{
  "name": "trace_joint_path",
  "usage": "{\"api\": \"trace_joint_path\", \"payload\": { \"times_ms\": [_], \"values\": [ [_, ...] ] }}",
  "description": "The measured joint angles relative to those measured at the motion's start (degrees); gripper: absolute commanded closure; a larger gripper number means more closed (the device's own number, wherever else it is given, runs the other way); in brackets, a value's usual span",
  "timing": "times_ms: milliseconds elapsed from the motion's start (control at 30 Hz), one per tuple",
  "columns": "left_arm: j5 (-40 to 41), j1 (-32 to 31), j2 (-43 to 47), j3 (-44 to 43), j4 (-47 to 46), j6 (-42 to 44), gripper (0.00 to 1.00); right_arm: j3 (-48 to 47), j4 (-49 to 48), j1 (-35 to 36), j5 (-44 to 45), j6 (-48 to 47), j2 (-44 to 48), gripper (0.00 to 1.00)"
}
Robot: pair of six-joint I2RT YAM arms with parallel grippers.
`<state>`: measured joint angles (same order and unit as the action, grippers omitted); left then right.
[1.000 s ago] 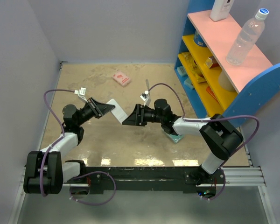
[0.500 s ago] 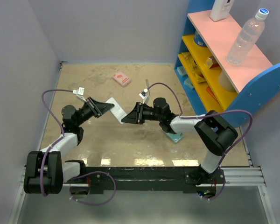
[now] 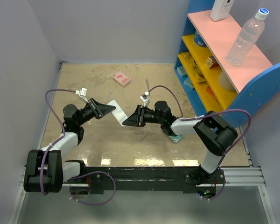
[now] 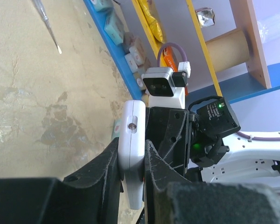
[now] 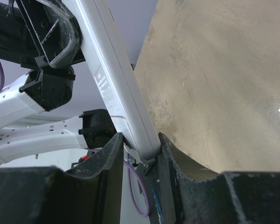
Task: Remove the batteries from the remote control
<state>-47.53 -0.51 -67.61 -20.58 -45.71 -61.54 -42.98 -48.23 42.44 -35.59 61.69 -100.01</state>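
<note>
The white remote control [image 3: 116, 111] hangs above the table's middle, held between both grippers. My left gripper [image 3: 104, 109] is shut on its left end; in the left wrist view the remote [image 4: 132, 140] sits clamped edge-on between the black fingers [image 4: 105, 172]. My right gripper [image 3: 129, 120] is shut on its right end; in the right wrist view the remote [image 5: 116, 88] runs up and to the left from between the fingers [image 5: 175, 163]. No batteries show.
A pink packet [image 3: 121, 78] lies at the back of the table. A teal flat box [image 3: 176, 136] lies under the right arm. A blue shelf unit [image 3: 214, 70] with a bottle [image 3: 244, 37] stands at the right. A thin tool [image 3: 147, 85] lies behind the grippers.
The right gripper has closed on the remote's end. The left gripper has barely moved.
</note>
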Motion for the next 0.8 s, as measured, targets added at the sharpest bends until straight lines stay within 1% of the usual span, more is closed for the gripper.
{"api": "trace_joint_path", "payload": {
  "times_ms": [167, 233, 367, 400, 433, 467, 633, 733, 800],
  "values": [
    [-0.3, -0.3, 0.0, -0.3, 1.8, 1.2, 1.0, 0.7, -0.2, 0.0, 0.0, -0.1, 0.0, 0.77],
    [-0.3, -0.3, 0.0, -0.3, 2.2, 1.3, 1.0, 0.8, -0.3, 0.0, 0.0, -0.1, 0.0, 0.76],
    [-0.3, -0.3, 0.0, -0.3, 3.0, 1.4, 1.0, 1.0, -0.3, 0.0, 0.0, -0.1, 0.0, 0.61],
    [-0.3, -0.3, 0.0, -0.3, 3.2, 1.5, 1.0, 1.0, -0.3, 0.0, 0.0, -0.1, 0.0, 0.6],
    [-0.3, -0.3, 0.0, -0.4, 3.5, 1.6, 1.0, 1.0, -0.2, 0.0, 0.0, -0.2, 0.0, 0.63],
    [-0.1, -0.3, 0.0, -0.5, 3.8, 1.8, 1.0, 1.1, -0.1, 0.0, 0.2, -0.6, 0.0, 0.69],
    [2.8, 0.1, 0.0, -0.6, 4.8, 3.7, 1.0, 1.8, 1.0, -0.1, 0.1, -1.6, 0.0, 0.79],
    [3.6, 0.1, 0.0, -0.7, 5.0, 4.2, 1.0, 1.9, 1.0, -0.1, 0.1, -1.8, 0.0, 0.81],
    [3.9, 0.1, 0.0, -0.7, 5.2, 4.2, 1.0, 1.9, 1.1, -0.1, 0.1, -1.8, 0.0, 0.76]
  ]
}}
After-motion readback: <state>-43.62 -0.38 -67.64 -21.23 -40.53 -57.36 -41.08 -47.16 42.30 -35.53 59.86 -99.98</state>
